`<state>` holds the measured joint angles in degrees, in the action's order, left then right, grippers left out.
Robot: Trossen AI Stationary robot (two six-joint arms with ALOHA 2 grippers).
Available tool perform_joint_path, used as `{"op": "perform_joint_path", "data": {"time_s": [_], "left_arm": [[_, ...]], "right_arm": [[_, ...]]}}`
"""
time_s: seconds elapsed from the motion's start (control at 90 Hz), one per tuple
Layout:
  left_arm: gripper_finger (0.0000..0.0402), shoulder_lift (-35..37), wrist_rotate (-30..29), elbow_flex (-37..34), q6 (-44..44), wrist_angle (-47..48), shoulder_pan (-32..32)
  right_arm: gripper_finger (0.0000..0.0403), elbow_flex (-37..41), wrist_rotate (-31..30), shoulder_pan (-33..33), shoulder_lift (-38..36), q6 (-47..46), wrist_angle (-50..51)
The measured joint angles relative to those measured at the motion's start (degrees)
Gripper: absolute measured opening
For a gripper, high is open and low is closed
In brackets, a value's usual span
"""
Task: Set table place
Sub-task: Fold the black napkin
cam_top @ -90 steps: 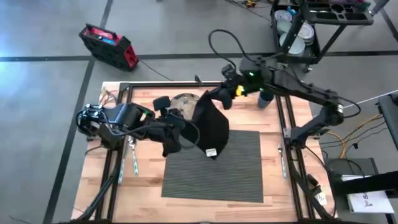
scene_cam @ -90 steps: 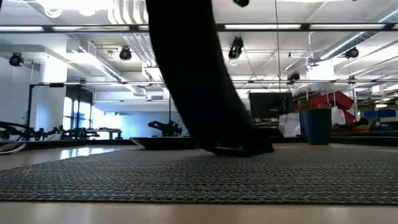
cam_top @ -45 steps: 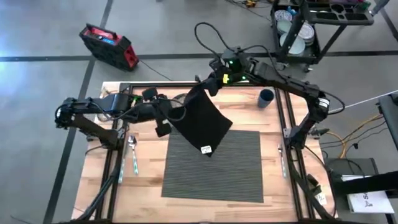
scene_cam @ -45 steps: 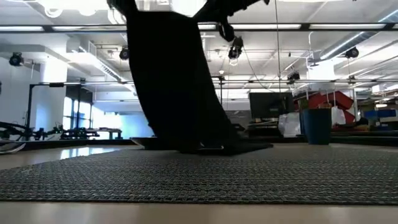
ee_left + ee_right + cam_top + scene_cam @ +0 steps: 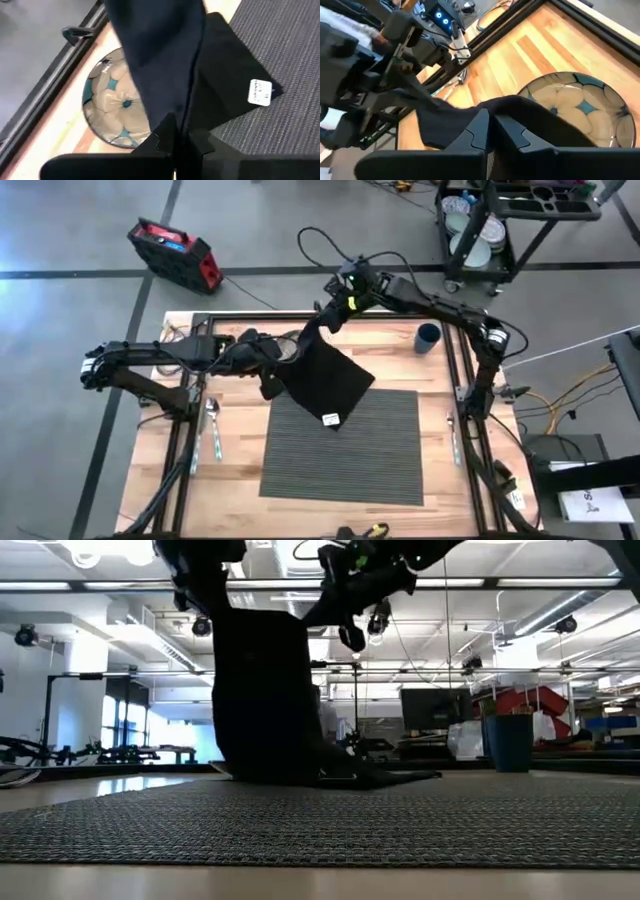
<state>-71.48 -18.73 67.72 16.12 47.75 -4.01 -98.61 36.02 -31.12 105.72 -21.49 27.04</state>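
Both grippers hold black napkin [image 5: 325,378] stretched over plate; lower corner with white tag on placemat [image 5: 350,455]; spoon [image 5: 213,425] left.

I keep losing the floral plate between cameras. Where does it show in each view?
High view: plate mostly hidden under the black napkin, near the table's far edge.
Low view: only a thin dark rim low behind the napkin; hard to tell.
Left wrist view: plate beside the hanging napkin.
Right wrist view: plate behind the napkin.
Shared landmark: the black napkin.
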Motion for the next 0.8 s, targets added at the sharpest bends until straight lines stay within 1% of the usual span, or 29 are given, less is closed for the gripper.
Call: {"op": "perform_joint_path", "data": {"time_s": [0.222,0.344,0.456,0.611,0.678,0.8], "left_arm": [[0.0,-2.2,0.4,-0.4,1.5,-1.2,-0.3],[0.0,-3.6,3.3,-1.8,1.6,-2.0,-2.1],[0.0,-5.0,3.9,-2.1,2.0,-3.0,-3.0],[0.0,-5.3,4.7,-2.1,2.0,-6.3,-3.5],[0.0,-5.3,5.3,-2.1,2.2,-7.0,-3.9],[0.0,-5.3,8.1,-2.1,3.1,-8.4,-4.3]], "right_arm": [[0.0,1.2,1.6,-3.2,0.4,2.1,-0.1],[0.0,2.4,3.6,-5.2,0.4,2.0,1.0],[0.0,2.7,4.9,-6.0,0.3,2.4,1.5],[0.0,2.7,5.0,-6.5,-0.3,3.4,1.7],[0.0,2.7,5.1,-7.1,-0.4,4.5,3.5],[0.0,3.2,6.3,-7.9,-0.4,7.3,7.9]]}}
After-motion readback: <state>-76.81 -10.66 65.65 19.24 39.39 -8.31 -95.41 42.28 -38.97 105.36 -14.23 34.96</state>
